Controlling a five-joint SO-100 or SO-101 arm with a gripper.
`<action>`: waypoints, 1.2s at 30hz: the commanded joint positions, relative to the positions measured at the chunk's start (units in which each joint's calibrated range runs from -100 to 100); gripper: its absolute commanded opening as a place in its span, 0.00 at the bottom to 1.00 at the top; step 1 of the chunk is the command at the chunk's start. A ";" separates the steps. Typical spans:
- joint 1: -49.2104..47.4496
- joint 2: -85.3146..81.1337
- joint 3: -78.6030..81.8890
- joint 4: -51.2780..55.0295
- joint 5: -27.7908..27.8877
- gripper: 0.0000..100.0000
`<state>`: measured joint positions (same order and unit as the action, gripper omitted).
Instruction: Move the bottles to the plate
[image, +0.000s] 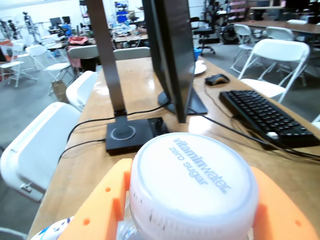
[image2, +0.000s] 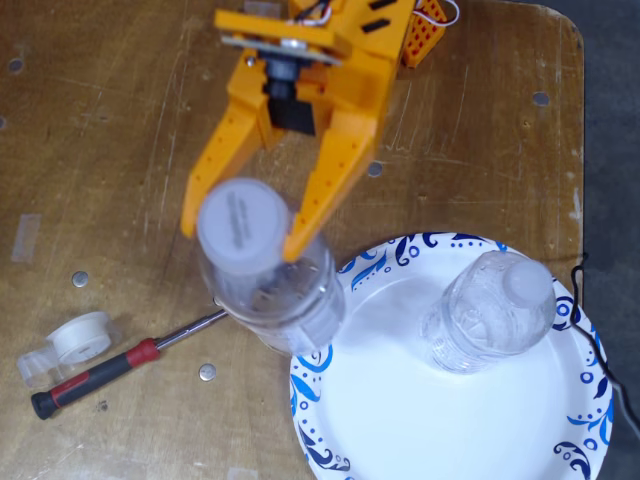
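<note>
Filling the bottom of the wrist view is the white round cap (image: 192, 186) of a small clear plastic bottle (image2: 268, 285), printed "vitaminwater zero sugar", with an orange plastic finger (image: 102, 205) of the pincer (image: 192, 210) pressed against each side of it. From the fixed view the orange two-finger pincer (image2: 240, 230) is clamped on the neck of this bottle just under the cap, and the bottle looks blurred and held upright. Its body overlaps the left rim of the large round white paper plate with blue swirls and dots (image2: 400, 420); whether it touches the plate or the wooden tabletop (image2: 100, 130) I cannot tell.

On the plate, toward its upper right, stands a second small clear plastic bottle with a white cap (image2: 490, 312), upright and well apart from the pincer.

Left of the plate in the fixed view lies a slim screwdriver with a red and black handle (image2: 95, 376), its metal shaft pointing toward the held bottle. Just above its handle sits a white tape roll in a clear holder (image2: 75, 340).

Beyond the cap in the wrist view the tabletop carries a dark monitor on a stand (image: 172, 55), a black keyboard (image: 265, 117) and a black mouse (image: 217, 78), with white folding chairs (image: 35, 145) alongside.
</note>
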<state>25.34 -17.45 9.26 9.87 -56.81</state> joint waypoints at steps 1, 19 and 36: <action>-5.45 3.20 -6.02 -1.17 -0.05 0.06; -10.73 14.41 2.90 -20.23 1.99 0.06; -9.22 4.89 23.44 -31.02 1.52 0.06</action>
<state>16.50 -9.06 32.73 -18.55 -55.09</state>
